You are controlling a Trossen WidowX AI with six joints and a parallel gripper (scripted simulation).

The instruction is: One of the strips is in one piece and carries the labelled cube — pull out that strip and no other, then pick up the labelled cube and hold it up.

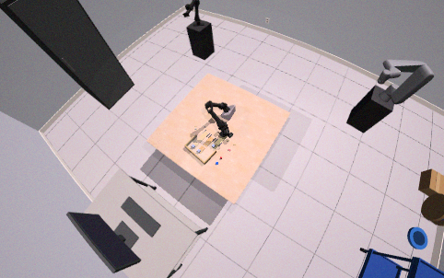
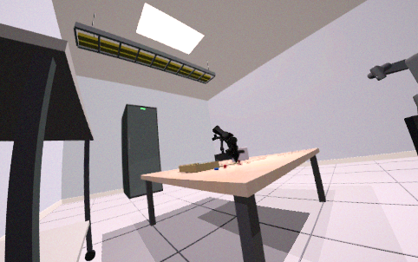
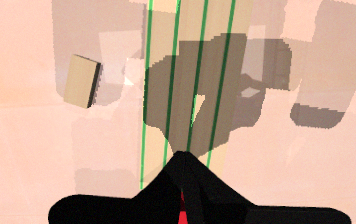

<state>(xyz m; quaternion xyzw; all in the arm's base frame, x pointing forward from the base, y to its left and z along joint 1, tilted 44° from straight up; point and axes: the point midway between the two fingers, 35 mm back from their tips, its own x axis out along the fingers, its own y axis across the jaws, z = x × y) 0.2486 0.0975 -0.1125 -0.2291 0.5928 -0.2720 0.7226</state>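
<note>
A pale beige strip (image 3: 162,31) with several green lengthwise lines runs from the top of the wrist view towards the fingers, mostly in the arm's shadow. Whether it is in one piece cannot be told. My gripper (image 3: 182,157) (image 1: 229,135) is shut on the red tab at the near end of that strip, pulling it out. In the top view, small bluish pieces lie in and beside the tray (image 1: 195,156); no label can be read, so the labelled cube cannot be made out. The wrist view shows no cube.
The tray's wall (image 2: 195,167) shows near the table's edge in the exterior view. A small beige block (image 3: 80,81) with a dark side lies left of the strip in the wrist view. A blue piece (image 1: 216,163) and a red piece (image 1: 221,158) lie beside the tray.
</note>
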